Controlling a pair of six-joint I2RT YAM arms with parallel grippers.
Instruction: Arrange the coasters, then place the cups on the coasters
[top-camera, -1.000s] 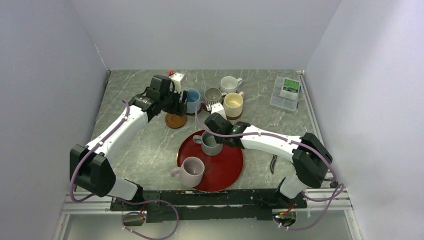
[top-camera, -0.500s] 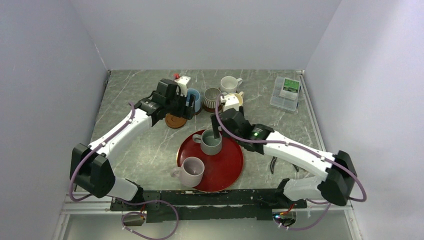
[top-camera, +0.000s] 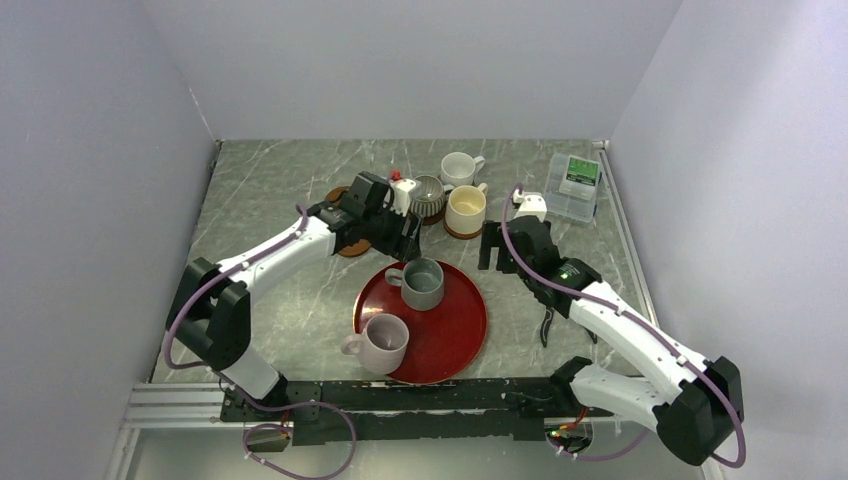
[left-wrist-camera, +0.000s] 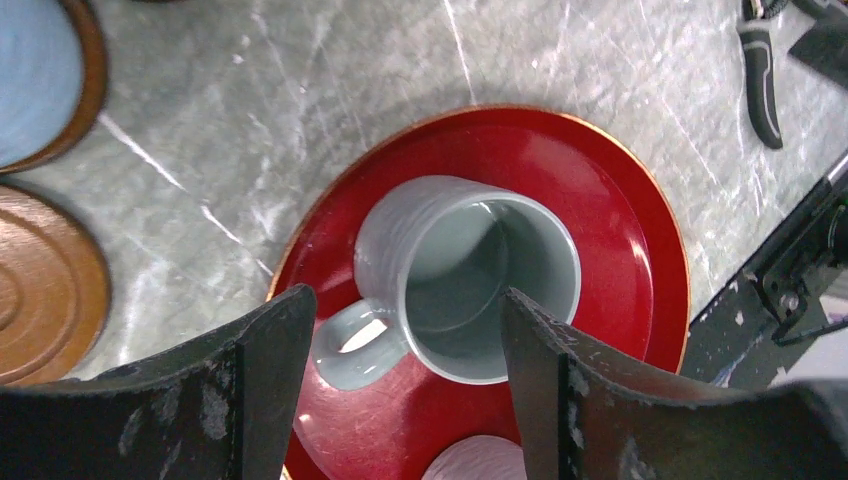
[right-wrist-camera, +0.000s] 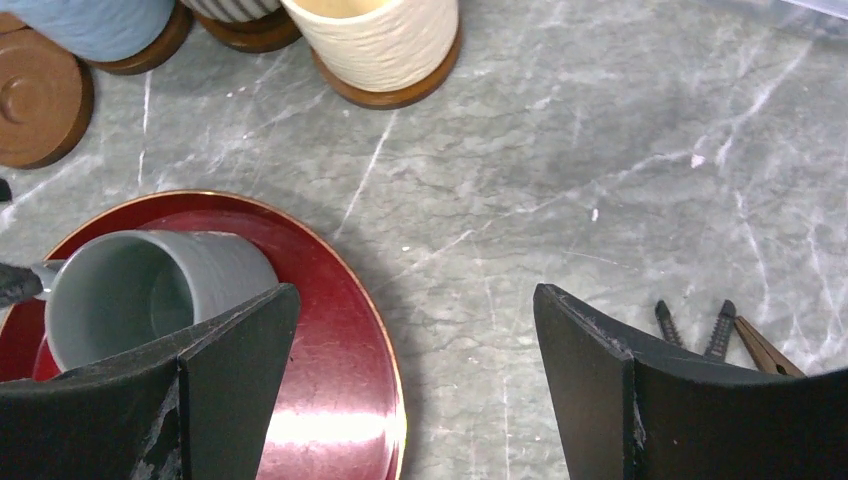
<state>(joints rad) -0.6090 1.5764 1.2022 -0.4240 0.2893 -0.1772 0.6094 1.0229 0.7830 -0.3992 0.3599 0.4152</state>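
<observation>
The grey-green cup (top-camera: 423, 283) stands upright on the glossy red tray (top-camera: 452, 335), with the pale lilac cup (top-camera: 384, 343) nearer the front. My left gripper (left-wrist-camera: 400, 340) hovers open over the grey-green cup (left-wrist-camera: 470, 285), holding nothing. My right gripper (right-wrist-camera: 415, 330) is open over bare table just right of the tray's rim (right-wrist-camera: 395, 400). At the back, the cream-yellow cup (right-wrist-camera: 375, 40), the ribbed cup (top-camera: 428, 195) and the light blue cup (right-wrist-camera: 95, 25) each sit on a coaster. Two bare coasters lie beside them. The white cup (top-camera: 458, 168) stands on the table.
A clear plastic box (top-camera: 573, 185) sits at the back right. Pliers (top-camera: 547, 325) lie on the table right of the tray, close under my right arm. Grey walls close in the table on three sides.
My right gripper let go of the grey-green cup on the tray, opened and drew back to the right. My left gripper swung from the light blue cup to above the grey-green cup.
</observation>
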